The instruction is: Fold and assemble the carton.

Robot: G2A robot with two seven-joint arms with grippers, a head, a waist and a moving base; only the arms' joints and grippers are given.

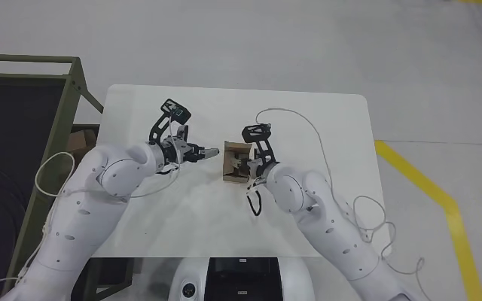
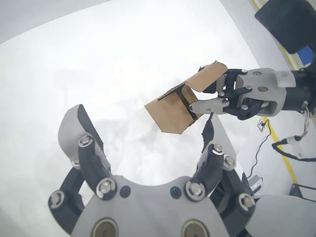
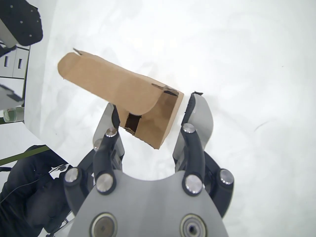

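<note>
Over table (image 1: 316, 120) middle, top view: carton (image 1: 228, 154) between right gripper's open fingers. Left wrist view: left gripper (image 2: 145, 114) wide, empty, near it. Right wrist view: top flap (image 3: 98, 80) loose; likely light, easily crushed, best gripped at stiff folded walls.

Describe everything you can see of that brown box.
The carton is a small brown cardboard box, partly folded: its body is squared up, one rounded flap sticks out open, and a slot shows in its end. It is tilted over the white table, that end between the right gripper's open fingers. The left gripper is open nearby, not touching.
</note>
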